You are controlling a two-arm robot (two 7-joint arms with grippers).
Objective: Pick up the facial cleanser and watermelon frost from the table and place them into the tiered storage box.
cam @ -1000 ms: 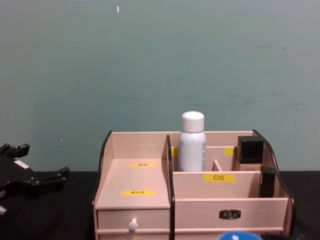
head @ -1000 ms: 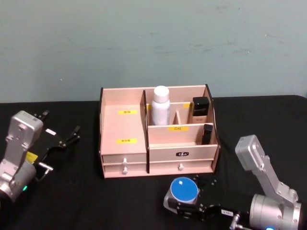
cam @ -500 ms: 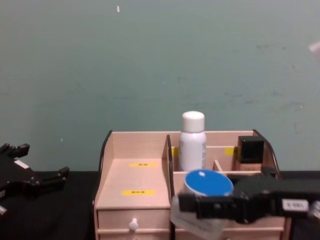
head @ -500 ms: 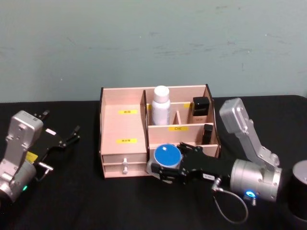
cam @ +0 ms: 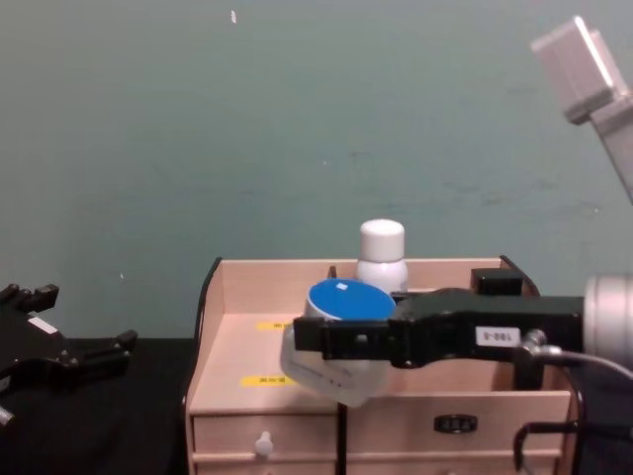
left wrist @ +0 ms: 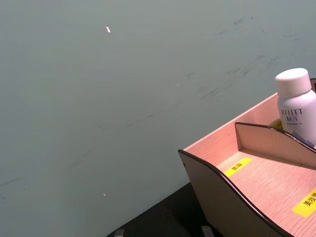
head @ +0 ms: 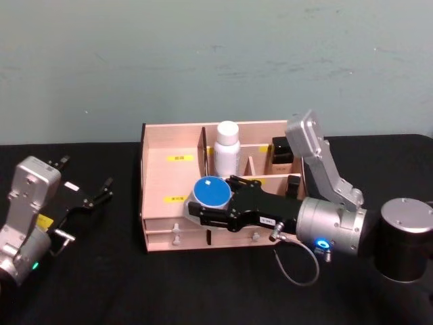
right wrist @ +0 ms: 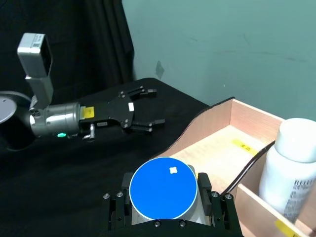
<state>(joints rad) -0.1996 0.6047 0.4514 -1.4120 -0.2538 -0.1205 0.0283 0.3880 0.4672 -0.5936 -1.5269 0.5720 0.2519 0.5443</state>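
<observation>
Jar held over the organiser

The tiered storage box (head: 223, 196) stood on the black counter (head: 101, 284), with the facial cleanser (head: 226, 149) upright in a rear compartment. The right claw (head: 206, 206) pinched the watermelon frost (head: 210, 195) above the box's left front tier. The left claw (head: 91, 193) rested spread, well left of the box.

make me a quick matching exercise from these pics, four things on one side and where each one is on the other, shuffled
Things:
1. facial cleanser
2. watermelon frost
3. left hand
4. black-capped cosmetic bottle

Places:
A. gripped in the right hand, above the tiered storage box
B. over the black table, left of the box
C. back right compartment
D. upright in a back compartment beside the tall divider

Pairs: 1-D, 2-A, 3-B, 4-C
</observation>
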